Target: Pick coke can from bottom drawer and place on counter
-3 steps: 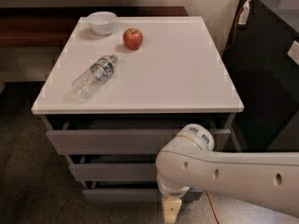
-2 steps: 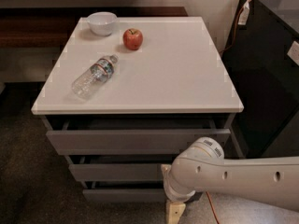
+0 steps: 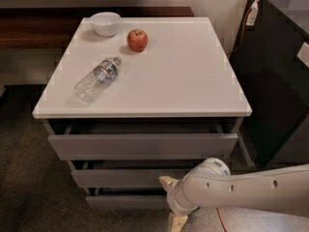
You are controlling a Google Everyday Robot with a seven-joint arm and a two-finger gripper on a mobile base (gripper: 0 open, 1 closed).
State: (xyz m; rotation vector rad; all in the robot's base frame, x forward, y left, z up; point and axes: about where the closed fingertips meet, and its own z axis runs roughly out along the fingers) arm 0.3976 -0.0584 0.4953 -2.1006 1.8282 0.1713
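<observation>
The coke can is hidden from view. The bottom drawer [image 3: 123, 201] is the lowest grey front of the cabinet, and it looks shut or nearly shut. The white counter [image 3: 183, 76] tops the cabinet. My gripper [image 3: 172, 202] hangs low at the front, just right of the bottom drawer's front panel, at the end of the white arm that enters from the right. Its two tan fingertips [image 3: 167, 181] stand well apart, one above the other, so it is open with nothing held.
On the counter lie a clear water bottle [image 3: 97, 79], a red apple [image 3: 137, 39] and a white bowl [image 3: 105, 23]. A black cabinet [image 3: 280, 81] stands close on the right. A dark wooden shelf [image 3: 29, 30] runs behind on the left. An orange cable [image 3: 221, 220] trails on the floor.
The arm has dropped lower and its wrist has turned. An upper fingertip now shows beside the lower one, near the bottom drawer's front. Nothing on the counter has moved.
</observation>
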